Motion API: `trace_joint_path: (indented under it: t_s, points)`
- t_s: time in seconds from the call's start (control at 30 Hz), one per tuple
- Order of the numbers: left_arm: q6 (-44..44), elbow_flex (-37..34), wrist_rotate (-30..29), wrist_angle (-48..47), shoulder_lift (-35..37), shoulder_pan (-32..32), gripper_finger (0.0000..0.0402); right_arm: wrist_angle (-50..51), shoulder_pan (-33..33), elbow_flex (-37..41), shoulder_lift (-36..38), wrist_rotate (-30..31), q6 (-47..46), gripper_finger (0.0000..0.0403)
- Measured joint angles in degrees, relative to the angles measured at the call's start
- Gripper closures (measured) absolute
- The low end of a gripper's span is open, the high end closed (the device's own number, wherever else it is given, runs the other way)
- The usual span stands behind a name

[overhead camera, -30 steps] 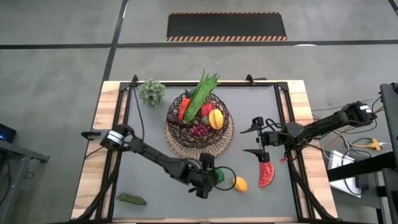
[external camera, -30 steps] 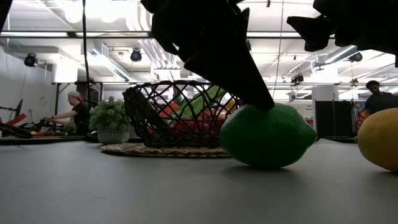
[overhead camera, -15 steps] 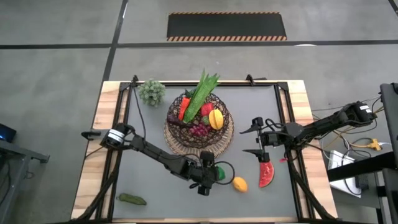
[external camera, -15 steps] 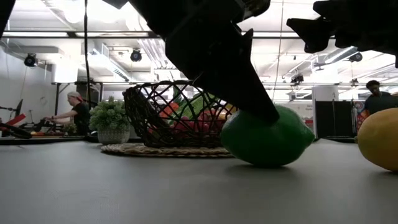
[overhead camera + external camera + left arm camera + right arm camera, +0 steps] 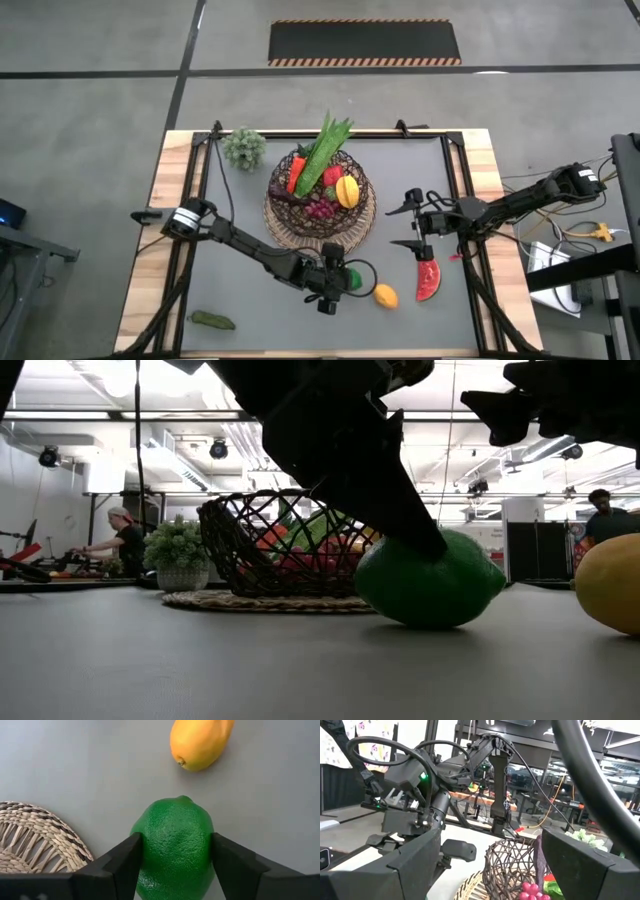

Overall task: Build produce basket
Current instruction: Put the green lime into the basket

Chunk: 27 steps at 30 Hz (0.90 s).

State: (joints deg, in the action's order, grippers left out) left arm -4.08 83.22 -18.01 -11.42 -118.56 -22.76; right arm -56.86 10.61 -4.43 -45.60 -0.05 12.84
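Observation:
The basket (image 5: 320, 195) stands on a round wicker mat at the table's far middle, holding carrot, pepper, green leaves, grapes and a yellow fruit. My left gripper (image 5: 338, 281) is down at the near middle, shut on the green lime (image 5: 175, 847), which also shows in the low view (image 5: 430, 582). A yellow fruit (image 5: 385, 296) lies just right of the lime. A watermelon slice (image 5: 428, 280) lies farther right. My right gripper (image 5: 412, 223) is open and empty above the table, right of the basket. My left gripper pinches the lime's two opposite sides (image 5: 147, 850) between its two fingers (image 5: 122, 865), which lie across its width. The fingers slant down onto it from above (image 5: 390, 510). The lime's underside (image 5: 430, 622) sits at the table top, its pointed end away from the wrist.
A pale bushy clump (image 5: 244, 148) stands at the far left beside the basket. A small dark green vegetable (image 5: 212, 320) lies near the front left edge. The wicker mat's edge (image 5: 40, 840) is close beside the lime. People show in the room beyond.
My left gripper has come down over the lime and shifted a little toward the basket. The lime has nudged that way and tipped slightly. For the last half second the lime has kept still, while my gripper has still moved slightly.

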Motion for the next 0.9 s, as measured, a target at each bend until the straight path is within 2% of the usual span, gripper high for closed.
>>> trace_joint_path:
  t_s: [0.23, 0.47, 0.57, 0.73, 0.9]
  points:
    - [2.89, -0.13, -1.54, 0.03, 2.40, -1.47, 0.0203, 0.39, 0.00, 0.00, 0.05, 0.00, -0.44, 0.0076]
    - [6.48, -0.50, -9.90, 0.88, 6.59, -4.57, 0.0204, 0.79, 0.00, 0.00, 0.07, 0.00, -1.57, 0.0076]
    - [8.72, -1.31, -11.17, 3.10, 7.99, -5.74, 0.0204, 0.88, 0.00, 0.00, 0.06, 0.00, -2.39, 0.0076]
    - [13.37, -6.29, -12.35, 9.12, 12.11, -6.54, 0.0204, 1.07, 0.02, 0.00, -0.53, -0.06, -3.02, 0.0076]
    - [18.34, -15.69, -12.66, 22.00, 18.60, -6.58, 0.0204, 0.65, 0.17, 0.03, -1.95, -0.19, -4.03, 0.0076]
